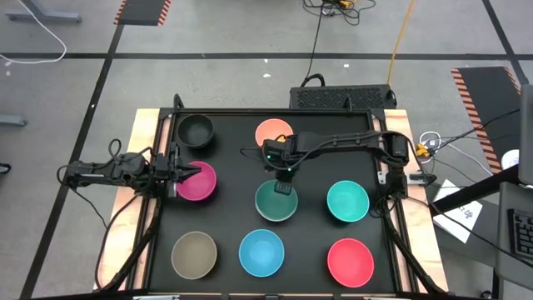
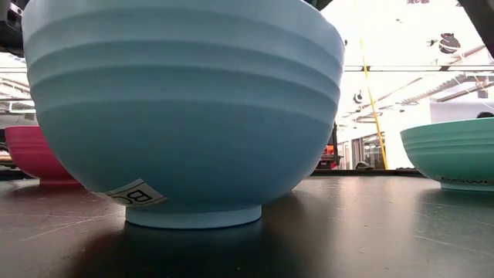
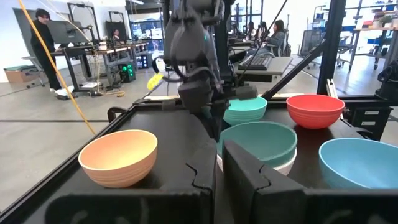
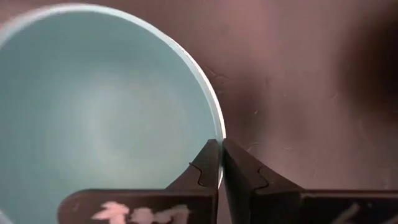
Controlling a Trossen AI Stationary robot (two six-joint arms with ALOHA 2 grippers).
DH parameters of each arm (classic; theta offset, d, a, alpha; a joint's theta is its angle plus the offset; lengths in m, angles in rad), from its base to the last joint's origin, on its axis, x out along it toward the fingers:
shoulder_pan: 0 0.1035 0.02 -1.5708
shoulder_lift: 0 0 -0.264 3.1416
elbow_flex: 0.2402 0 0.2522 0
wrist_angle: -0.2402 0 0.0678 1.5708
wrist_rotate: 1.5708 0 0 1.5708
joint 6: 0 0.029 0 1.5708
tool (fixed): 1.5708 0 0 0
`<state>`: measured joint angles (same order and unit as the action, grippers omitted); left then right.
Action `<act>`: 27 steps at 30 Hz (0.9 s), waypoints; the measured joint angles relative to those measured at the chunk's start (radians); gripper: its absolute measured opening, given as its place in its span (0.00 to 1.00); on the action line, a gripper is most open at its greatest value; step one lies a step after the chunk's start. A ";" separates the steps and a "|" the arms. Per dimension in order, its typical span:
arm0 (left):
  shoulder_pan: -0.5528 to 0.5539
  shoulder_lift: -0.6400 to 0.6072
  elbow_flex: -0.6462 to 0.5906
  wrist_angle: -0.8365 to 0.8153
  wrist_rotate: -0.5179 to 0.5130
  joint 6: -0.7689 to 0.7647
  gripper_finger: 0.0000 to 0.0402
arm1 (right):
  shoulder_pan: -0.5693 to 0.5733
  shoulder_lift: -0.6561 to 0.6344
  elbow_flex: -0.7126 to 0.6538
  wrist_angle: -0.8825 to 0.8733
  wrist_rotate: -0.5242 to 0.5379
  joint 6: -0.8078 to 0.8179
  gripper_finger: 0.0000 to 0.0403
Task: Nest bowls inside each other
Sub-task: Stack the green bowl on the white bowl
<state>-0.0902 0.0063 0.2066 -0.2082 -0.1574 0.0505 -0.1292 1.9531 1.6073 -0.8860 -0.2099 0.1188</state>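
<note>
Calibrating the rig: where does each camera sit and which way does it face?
High: overhead, straight down on the table; both arms show.
Low: table height, level, facing the light blue bowl; no arm clearly shows.
Left wrist: looks across past the left pincer at the right arm.
Right wrist: looks down; right pincer grips the dark green bowl.
Shared: both wrist views show that bowl.

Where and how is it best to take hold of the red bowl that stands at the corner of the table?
Probably by its rim. The red bowl stands upright with its mouth open, and its wall is thin and round. Come from straight above, one finger inside and one outside. The side toward the light blue bowl has more free room.
</note>
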 joint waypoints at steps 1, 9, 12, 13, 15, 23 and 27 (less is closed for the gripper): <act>0.000 0.000 0.000 0.000 0.000 0.000 0.08 | 0.000 0.009 0.000 0.000 -0.001 0.000 0.00; 0.000 0.000 0.000 -0.003 0.000 -0.001 0.08 | 0.001 0.043 0.000 0.023 0.001 -0.008 0.00; 0.000 0.000 0.000 -0.005 0.000 -0.001 0.08 | 0.001 0.037 0.000 0.026 0.004 -0.008 0.00; 0.000 0.000 0.000 -0.005 0.000 -0.001 0.08 | 0.001 0.035 0.000 0.026 0.004 -0.008 0.00; 0.000 0.000 0.000 -0.006 0.000 -0.001 0.08 | 0.004 0.034 0.000 0.023 0.016 -0.008 0.00; 0.000 0.000 0.000 -0.006 0.000 -0.002 0.08 | 0.043 0.034 0.000 0.028 0.097 -0.018 0.00; 0.000 0.000 0.000 -0.006 0.000 -0.004 0.08 | 0.068 0.034 0.000 0.035 0.132 -0.015 0.00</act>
<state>-0.0902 0.0062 0.2066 -0.2146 -0.1570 0.0467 -0.0612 1.9873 1.6070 -0.8510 -0.0776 0.1040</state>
